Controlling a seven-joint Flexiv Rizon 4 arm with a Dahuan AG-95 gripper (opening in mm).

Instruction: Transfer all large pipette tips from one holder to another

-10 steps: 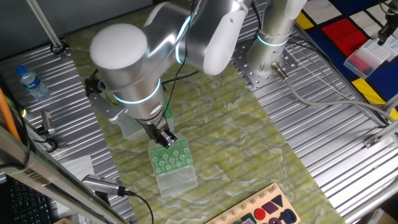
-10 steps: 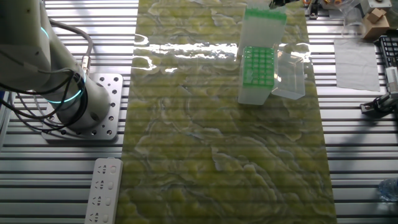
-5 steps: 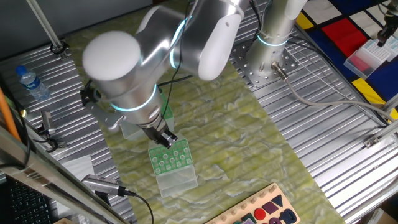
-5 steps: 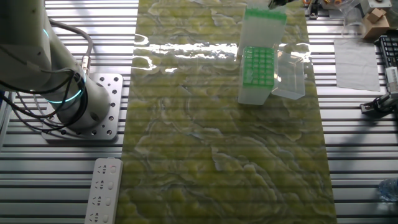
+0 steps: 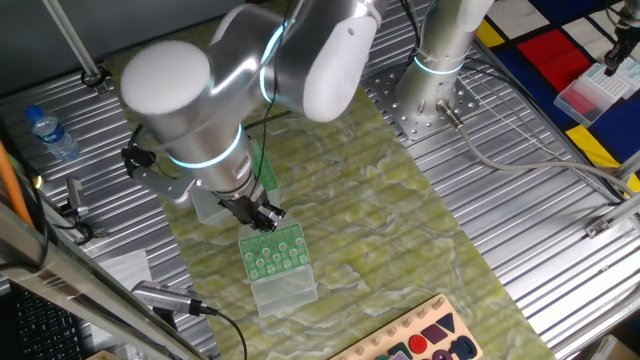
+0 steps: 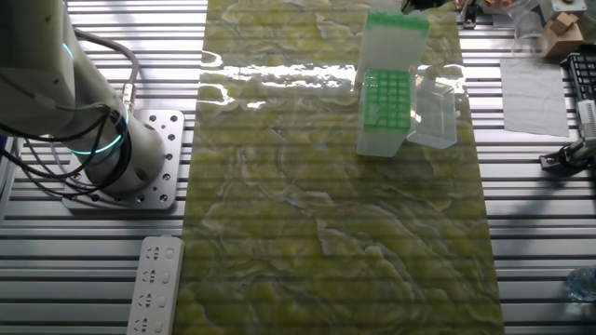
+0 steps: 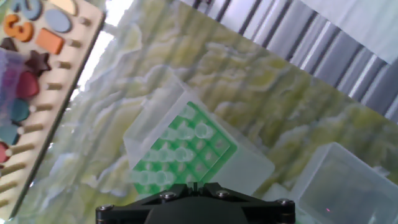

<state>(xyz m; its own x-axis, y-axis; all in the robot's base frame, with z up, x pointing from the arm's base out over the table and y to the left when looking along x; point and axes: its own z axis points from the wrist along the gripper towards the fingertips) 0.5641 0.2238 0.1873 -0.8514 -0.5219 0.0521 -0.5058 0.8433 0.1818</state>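
While gripper (image 5: 266,216) hovers, translucent pipette tips (image 7: 176,153), green gridded rack (image 7: 214,151)

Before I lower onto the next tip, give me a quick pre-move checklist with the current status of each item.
1. Gripper sits over the green tip rack, at its far edge: ok.
2. Large pipette tips left in the rack: ok, pale round tops show in several rows in the hand view.
3. Fingers lined up with a single tip: cannot tell, fingertips are hidden in the hand view.
4. Gripper open or holding a tip: not open, closed with no tip in view, but cannot tell whether one is held.
5. Second holder upright behind the rack: ok.
6. Clear lid off, lying beside the rack: ok.
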